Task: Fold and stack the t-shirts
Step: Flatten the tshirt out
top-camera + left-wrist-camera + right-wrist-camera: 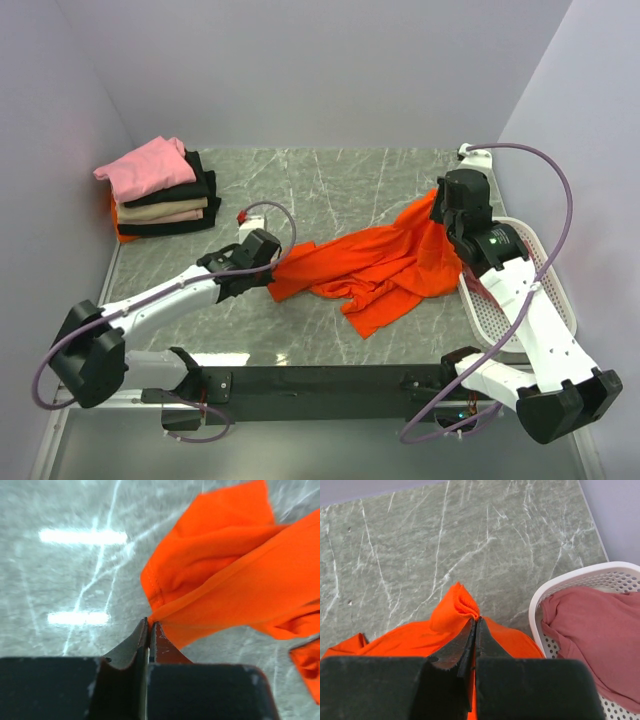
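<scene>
Both of your hands were clamped on the orange shirt (370,270). Your left hand (268,265) pinched its left end, jaws together on a thin fold of hem, low over the worktop (330,185). Your right hand (438,208) pinched the far right corner, raised off the surface, so the cloth sloped down from it and lay rumpled between the two hands. A stack (165,200) of folded shirts, pink on top, sat in the far left corner, well apart. A rose-red shirt (590,625) lay in the basket (580,575) beside your right arm.
</scene>
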`<state>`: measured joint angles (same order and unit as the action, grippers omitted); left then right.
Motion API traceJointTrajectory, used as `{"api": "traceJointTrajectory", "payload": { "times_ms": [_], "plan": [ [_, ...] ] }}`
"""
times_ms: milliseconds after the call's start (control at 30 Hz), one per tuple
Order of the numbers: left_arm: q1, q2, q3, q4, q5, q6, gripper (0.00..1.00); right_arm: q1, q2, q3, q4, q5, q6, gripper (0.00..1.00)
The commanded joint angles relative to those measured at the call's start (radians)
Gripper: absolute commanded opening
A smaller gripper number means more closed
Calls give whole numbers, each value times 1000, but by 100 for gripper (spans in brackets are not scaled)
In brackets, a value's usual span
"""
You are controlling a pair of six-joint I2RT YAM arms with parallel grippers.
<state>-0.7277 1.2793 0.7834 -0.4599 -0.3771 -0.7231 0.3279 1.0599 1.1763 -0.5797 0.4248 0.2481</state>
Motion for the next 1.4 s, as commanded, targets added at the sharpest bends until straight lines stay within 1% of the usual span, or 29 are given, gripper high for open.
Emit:
{"api": "traceJointTrajectory", "payload": {
  "times_ms": [0,33,167,433,500,600,667,700,733,767,800,833,900,933,967,1000,1100,1200,1300,1367],
  "plan": [
    [2,-60,65,-80,-72,-9,2,-9,-24,49,1,26,-7,0],
    [2,-70,71,-89,-104,-13,0,-10,-34,54,-3,31,-7,0],
    [14,-158,120,-118,-164,2,1,-10,-83,57,-5,52,-18,0],
    [34,-285,368,-192,-322,80,1,-10,-162,212,-92,63,-73,0],
    [34,-311,446,-189,-361,117,0,-10,-176,250,-114,39,-82,0],
    [36,-353,566,-178,-370,180,1,-10,-196,336,-124,-12,-104,0],
    [36,-368,635,-177,-349,235,1,-9,-196,422,-137,-37,-118,0],
    [36,-374,695,-163,-332,258,0,-9,-196,454,-147,-69,-122,0],
    [36,-379,721,-157,-274,280,1,-10,-193,518,-152,-89,-133,0],
    [36,-394,747,-149,-244,316,0,-10,-192,554,-160,-109,-139,0],
    [36,-400,802,-151,-220,326,1,-10,-190,590,-179,-136,-144,0],
    [36,-409,833,-157,-173,332,0,-9,-187,665,-190,-183,-151,0],
    [36,-419,910,-177,-119,355,1,-9,-186,741,-224,-243,-156,0],
    [36,-425,934,-186,-96,358,1,-10,-183,817,-235,-301,-162,0],
    [36,-425,979,-195,-53,367,1,-10,-181,856,-246,-329,-164,0],
    [36,-426,1000,-207,-36,370,1,-10,-178,931,-264,-354,-165,0],
    [36,-436,1059,-227,39,376,1,-10,-184,1038,-273,-449,-162,0],
    [36,-460,1057,-195,95,375,1,-9,-205,1054,-243,-501,-161,0],
    [36,-457,1025,-160,84,373,1,-10,-189,1025,-223,-514,-165,0],
    [36,-410,1005,-167,69,378,1,-10,-169,985,-209,-511,-174,0]
  ]
}}
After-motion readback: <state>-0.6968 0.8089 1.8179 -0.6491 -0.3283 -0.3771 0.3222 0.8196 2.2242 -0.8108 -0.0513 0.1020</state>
